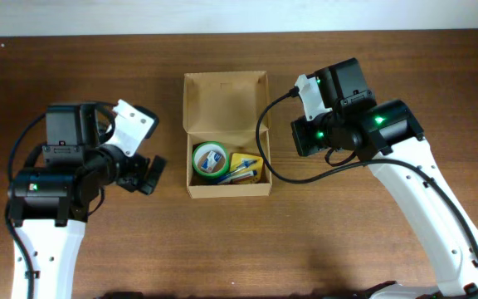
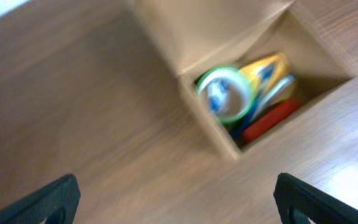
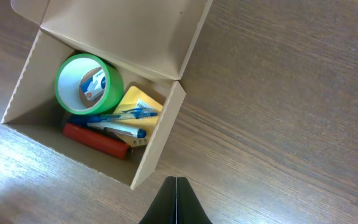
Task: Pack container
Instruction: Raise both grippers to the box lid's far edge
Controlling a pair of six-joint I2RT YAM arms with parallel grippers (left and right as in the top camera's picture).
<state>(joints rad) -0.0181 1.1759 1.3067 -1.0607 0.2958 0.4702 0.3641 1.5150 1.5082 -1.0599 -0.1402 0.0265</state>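
The container (image 1: 226, 189), a tan cardboard box, stands mid-table with its lid (image 1: 225, 100) folded back. Inside lie a green tape roll (image 1: 210, 159), a small yellow box (image 1: 246, 160), blue pens (image 3: 120, 118) and a red marker (image 3: 95, 140). My left gripper (image 1: 145, 170) hovers left of the box, open, with nothing between its fingers (image 2: 48, 202). In the blurred left wrist view the container (image 2: 210, 134) sits ahead of them. My right gripper (image 3: 176, 190) is shut and empty, over bare table just outside the container's right wall (image 3: 160, 137).
Brown wooden table (image 1: 388, 249) all around the box. Black cables (image 1: 264, 158) loop from the right arm near the box's right side, and from the left arm (image 1: 19, 145) at the far left.
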